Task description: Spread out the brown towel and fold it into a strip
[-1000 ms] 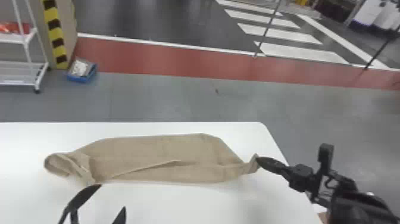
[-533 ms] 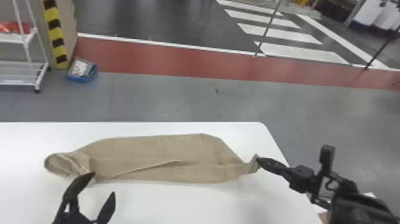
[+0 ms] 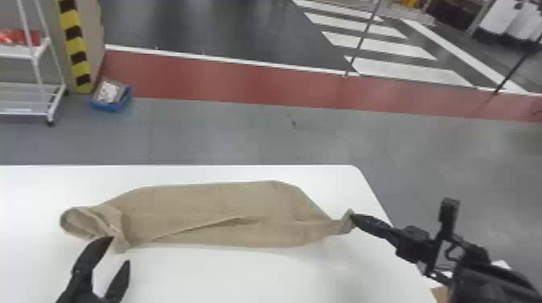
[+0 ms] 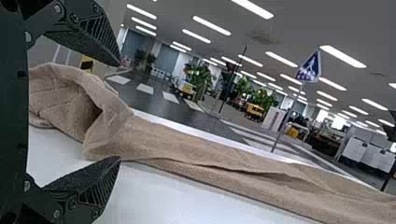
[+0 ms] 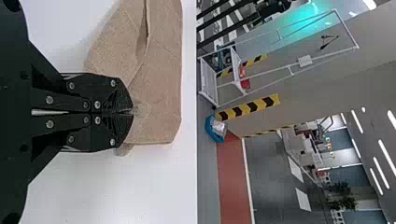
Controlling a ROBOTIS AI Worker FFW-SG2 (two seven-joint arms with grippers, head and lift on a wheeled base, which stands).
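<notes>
Towel (image 3: 217, 201), brown, laid lengthwise from left to right across a white table (image 3: 282, 278), near its far edge. Left end curled into a loose, raised loop, with a bunched flap just beside it, angled towards the near side. Far edge of the cloth nearly straight, then slanting down towards the near side at right, into a narrow, pinched tip. Along the near half, a long lengthwise crease, slightly gaping, with a layer of cloth on either side.

At right, right gripper (image 3: 353, 217) with fingers pressed together, clamped on that narrow tip, close to the table's right edge. In the right wrist view, same grip by the right gripper (image 5: 132, 112), with a little cloth showing at the fingertips and the wider folded body spread out just beyond.

At left, left gripper (image 3: 120, 250) with fingers well apart, on the near side of the looped end, close to the bunched flap. Contact between fingers and cloth impossible to tell.

Beyond the table, on a grey floor, a white rack (image 3: 24, 51) at far left, a yellow-and-black striped post (image 3: 74, 34) and a blue box (image 3: 111, 106). Farther back, a red floor band (image 3: 242, 80) and, towards the right, white crossing stripes (image 3: 407, 71).
</notes>
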